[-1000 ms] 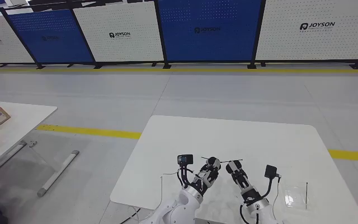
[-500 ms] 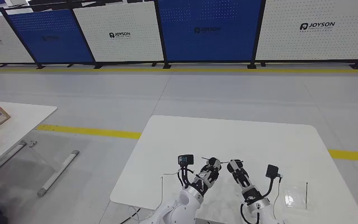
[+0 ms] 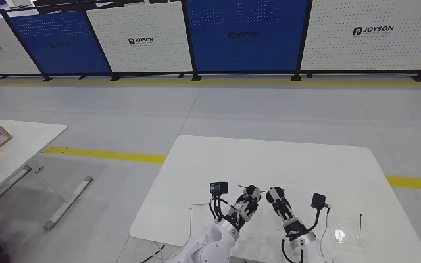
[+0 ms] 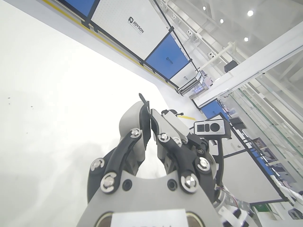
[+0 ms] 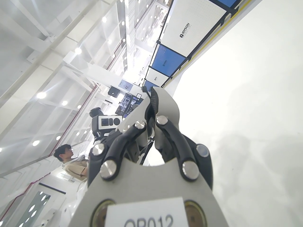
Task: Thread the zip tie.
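We see L gripper point(image 4: 148, 112) & R gripper point(image 5: 152, 94) both clamped on zip tie point(image 4: 143, 98), long axis running side-to-side btwn them.

Blue and white panels point(image 3: 247, 36) edge grey floor point(image 3: 131, 112).

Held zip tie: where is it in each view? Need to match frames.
Top view: zip tie spans between left gripper and right gripper, above the table.
Left wrist view: its black end pokes past the shut left gripper.
Right wrist view: a black end pokes past the shut right gripper.
Shared landmark: blue and white pegboard panels.
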Available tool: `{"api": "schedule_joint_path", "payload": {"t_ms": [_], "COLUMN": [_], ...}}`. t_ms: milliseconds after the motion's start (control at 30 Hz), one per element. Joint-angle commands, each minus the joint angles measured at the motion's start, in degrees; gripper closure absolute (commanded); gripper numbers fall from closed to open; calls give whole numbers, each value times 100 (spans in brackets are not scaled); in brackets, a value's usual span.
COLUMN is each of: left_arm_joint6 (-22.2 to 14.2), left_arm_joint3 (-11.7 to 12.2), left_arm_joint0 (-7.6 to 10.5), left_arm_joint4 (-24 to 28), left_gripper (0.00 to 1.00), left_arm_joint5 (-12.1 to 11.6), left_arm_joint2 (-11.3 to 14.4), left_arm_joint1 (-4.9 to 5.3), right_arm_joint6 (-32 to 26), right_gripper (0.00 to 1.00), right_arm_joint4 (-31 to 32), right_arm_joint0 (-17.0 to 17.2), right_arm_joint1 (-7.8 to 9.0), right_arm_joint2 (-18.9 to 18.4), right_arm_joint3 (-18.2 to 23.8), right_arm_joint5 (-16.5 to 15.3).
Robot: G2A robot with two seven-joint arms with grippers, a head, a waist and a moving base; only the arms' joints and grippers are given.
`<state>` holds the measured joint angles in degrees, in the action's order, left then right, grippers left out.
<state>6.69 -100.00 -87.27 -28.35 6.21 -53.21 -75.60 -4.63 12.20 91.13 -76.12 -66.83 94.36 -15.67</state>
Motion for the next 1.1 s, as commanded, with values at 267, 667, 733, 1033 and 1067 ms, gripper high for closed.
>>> {"api": "schedule_joint_path", "payload": {"t_ms": [267, 667, 733, 1033, 1067], "left_arm_joint6": [-4, 80, 82, 89, 88], "left_arm_joint3": [-75, -163, -157, -132, -131], "left_arm_joint0": [-40, -126, -120, -105, -105], "left_arm_joint4": [-40, -30, -26, 21, 17], "left_gripper": [22, 69, 73, 86, 93], "left_arm_joint5": [-53, -96, -95, -129, -131], "left_arm_joint2": [-82, -215, -217, -251, -251], "left_arm_joint1": [13, 27, 25, 18, 17], "right_arm_joint6": [235, 276, 275, 285, 288], "right_gripper": [100, 100, 100, 100, 100], "right_arm_joint4": [213, 295, 320, 387, 390], "right_arm_joint0": [41, 69, 72, 79, 77], "right_arm_joint1": [-8, -10, -9, -10, -10], "right_arm_joint2": [5, 6, 6, 9, 10], "right_arm_joint3": [25, 88, 97, 111, 109], "right_arm_joint5": [211, 243, 244, 241, 235]}}
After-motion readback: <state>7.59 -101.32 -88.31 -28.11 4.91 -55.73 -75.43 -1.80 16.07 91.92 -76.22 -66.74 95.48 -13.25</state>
